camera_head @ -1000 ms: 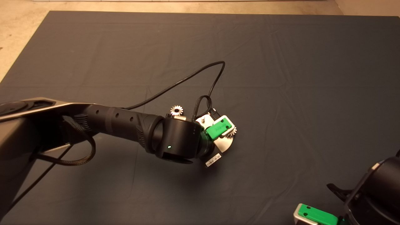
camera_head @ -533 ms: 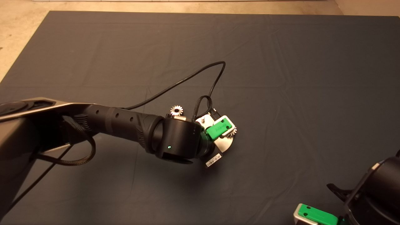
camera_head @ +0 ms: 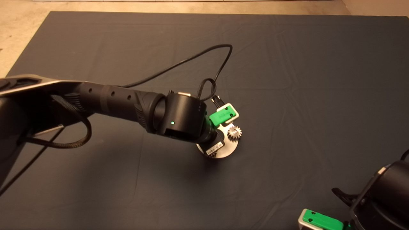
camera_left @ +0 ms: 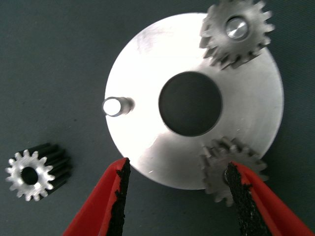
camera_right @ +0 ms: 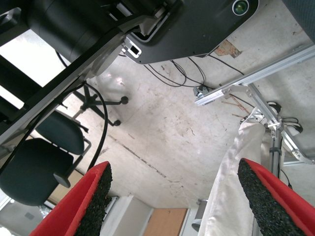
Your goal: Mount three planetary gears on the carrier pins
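Gears: two seated on the disc (camera_left: 147, 147), at 1 o'clock (camera_left: 236, 30) and 5 o'clock (camera_left: 222, 164) in the left wrist view. Bare pin (camera_left: 116, 106) at 9. Third gear (camera_left: 33, 173) lies on the mat, off-disc. Left gripper (camera_left: 174, 196) part open, holding nothing; right gripper (camera_right: 177, 201) parked, also part open. Risk: pad knocks the 5 o'clock gear.

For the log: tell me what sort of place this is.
Probably a robotics lab or workshop: a dark mat as the work surface, aluminium framing and loose cables over a bare concrete floor, and an office chair.
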